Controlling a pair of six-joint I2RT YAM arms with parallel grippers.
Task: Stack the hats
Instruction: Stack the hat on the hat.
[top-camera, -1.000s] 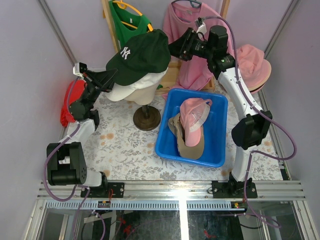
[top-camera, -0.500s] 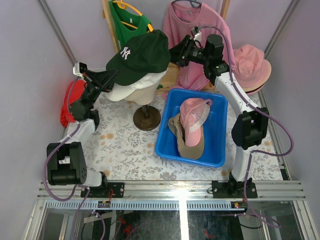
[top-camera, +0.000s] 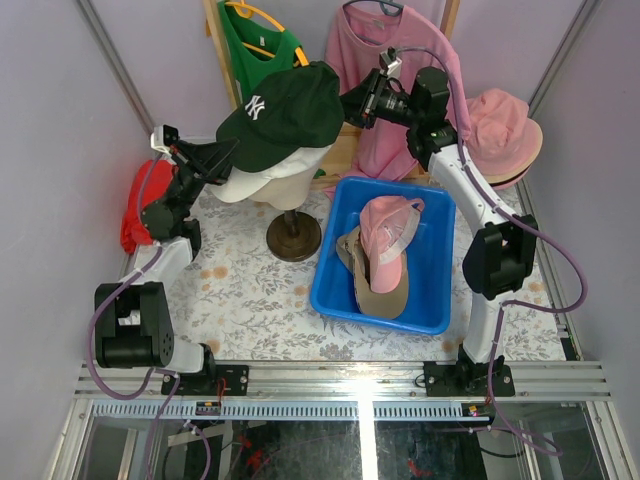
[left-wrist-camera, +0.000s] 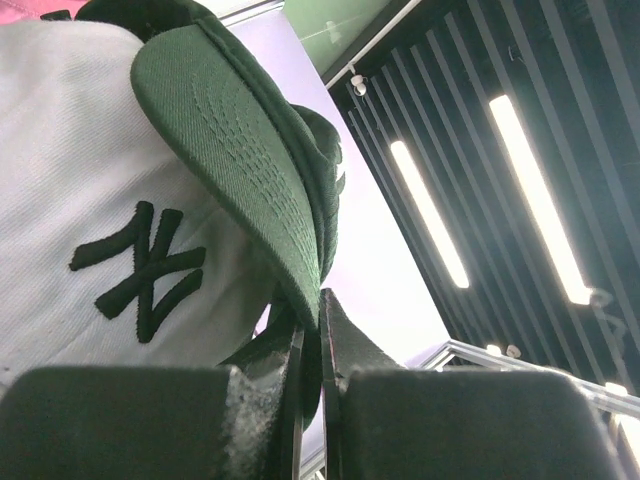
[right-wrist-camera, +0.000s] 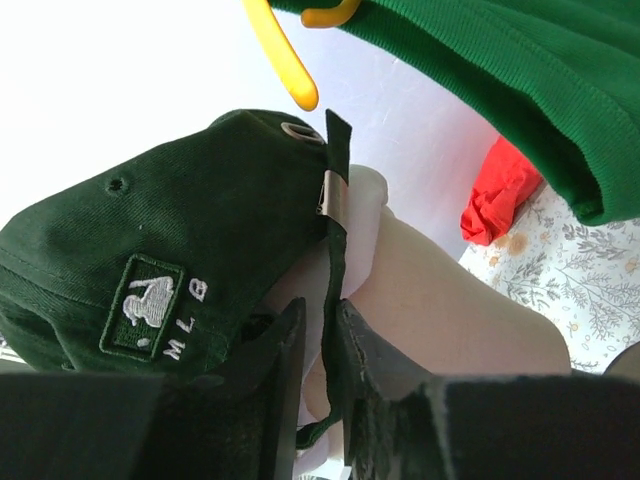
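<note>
A dark green cap (top-camera: 285, 110) sits on top of a white cap (top-camera: 262, 180) on the cream mannequin head. My left gripper (top-camera: 222, 155) is shut on the green cap's brim (left-wrist-camera: 240, 170), next to the white cap's NY logo (left-wrist-camera: 140, 270). My right gripper (top-camera: 355, 103) reaches in from the back, and its jaws are closing on the green cap's rear strap (right-wrist-camera: 335, 250). The MLB patch (right-wrist-camera: 150, 310) shows on the cap's back. A pink cap (top-camera: 385, 228) and a tan cap (top-camera: 382, 290) lie in the blue bin (top-camera: 435, 300). A pink bucket hat (top-camera: 505, 130) rests at the far right.
The mannequin head (right-wrist-camera: 450, 320) stands on a round dark base (top-camera: 293, 238). A red cloth bundle (top-camera: 133, 205) lies at the left wall. A green shirt (top-camera: 255, 50) on a yellow hanger (right-wrist-camera: 275, 50) and a pink shirt (top-camera: 385, 60) hang at the back.
My right gripper moved left to the back of the green cap and is closing on its strap. The cap has barely moved. The left gripper keeps its hold on the brim.
</note>
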